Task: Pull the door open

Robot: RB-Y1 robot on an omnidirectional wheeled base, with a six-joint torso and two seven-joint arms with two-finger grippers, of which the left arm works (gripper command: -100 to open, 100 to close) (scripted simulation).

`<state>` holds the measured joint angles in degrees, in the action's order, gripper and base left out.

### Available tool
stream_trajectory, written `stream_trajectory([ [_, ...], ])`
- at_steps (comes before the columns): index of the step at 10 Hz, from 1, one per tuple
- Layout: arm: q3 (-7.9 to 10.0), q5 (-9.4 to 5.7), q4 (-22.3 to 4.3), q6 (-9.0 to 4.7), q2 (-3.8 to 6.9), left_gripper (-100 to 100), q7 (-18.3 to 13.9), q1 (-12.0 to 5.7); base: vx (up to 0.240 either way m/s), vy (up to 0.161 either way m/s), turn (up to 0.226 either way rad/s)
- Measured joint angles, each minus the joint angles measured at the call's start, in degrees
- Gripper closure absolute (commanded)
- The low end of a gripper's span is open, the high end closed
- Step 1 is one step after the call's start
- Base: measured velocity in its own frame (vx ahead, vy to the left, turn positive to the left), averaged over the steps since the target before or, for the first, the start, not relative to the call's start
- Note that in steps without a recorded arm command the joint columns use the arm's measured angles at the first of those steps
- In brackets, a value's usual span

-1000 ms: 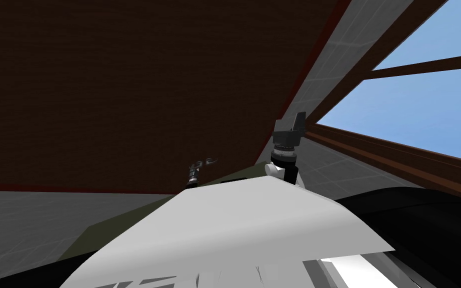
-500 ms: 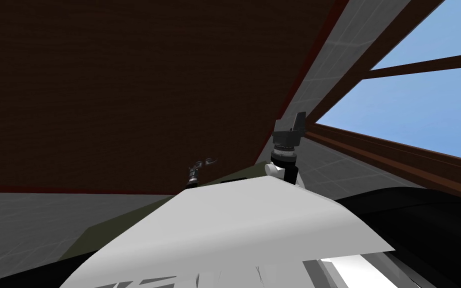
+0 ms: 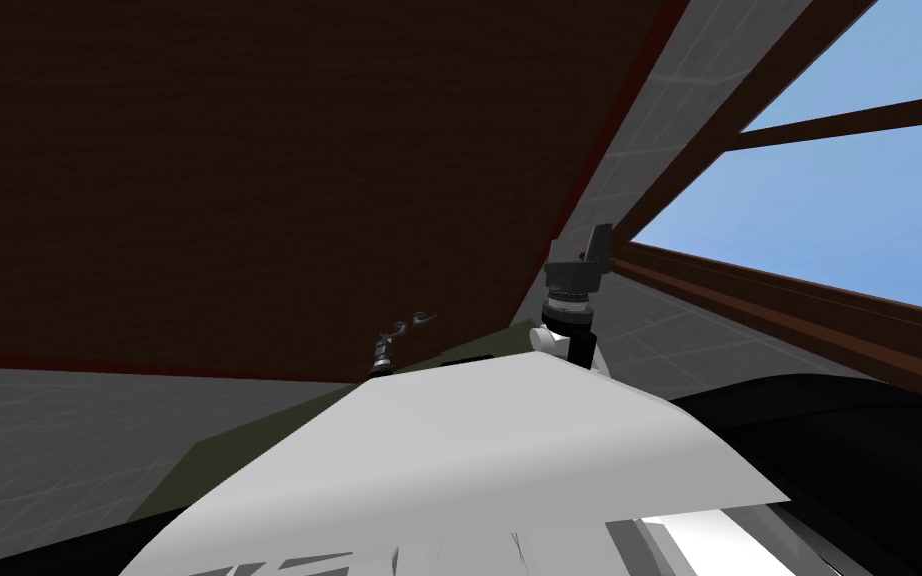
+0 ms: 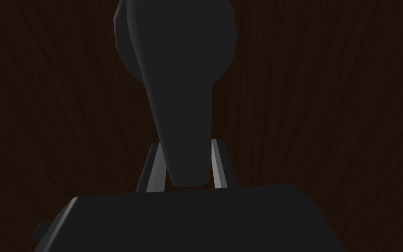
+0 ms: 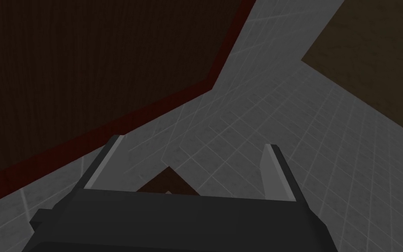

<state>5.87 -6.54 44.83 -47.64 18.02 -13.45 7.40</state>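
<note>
Door (image 3: 249, 150) is the big item: a dark brown wood-grain panel square in front of me, with red-brown trim (image 5: 109, 127) along its edges. Off the door's trimmed side there is grey tiled surface (image 5: 248, 113), and past that a brown-framed window (image 3: 829, 200) with blue sky. Right gripper (image 3: 597, 240) is parked beside the door over the tiles, blades spread wide, holding nothing. Left gripper (image 4: 185, 146) is on the door's face, and its blades are pinched narrow against both sides of the dark lever handle (image 4: 178, 87). They hold it down at the slim end, while the fat rounded end sits further up toward the door. The handle stands off the door's face, well in from the trimmed edge.

My read is that the grasp is made and the pull is the step in hand. The bite is near the lever's tapered tip, so a straight yank could slide the blades off. I'd hold the squeeze firm and draw back slowly. The wrist should follow the door's swing arc, and the force should stay square to the door's face. I can't tell which side the hinges are on, so I'd feel for the arc early. The right arm stays out of the door's sweep.
</note>
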Motion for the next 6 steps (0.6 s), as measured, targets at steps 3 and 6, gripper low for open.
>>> stream_trajectory([
  [3, -0.03, 0.03, -2.3, -1.07, -0.02, 100, 0.0, -0.46, -0.025, -0.002, 0.009],
  [6, 1.15, -0.51, -3.4, -2.51, 1.92, 100, -0.7, 0.70, -0.118, -0.033, -0.044],
])
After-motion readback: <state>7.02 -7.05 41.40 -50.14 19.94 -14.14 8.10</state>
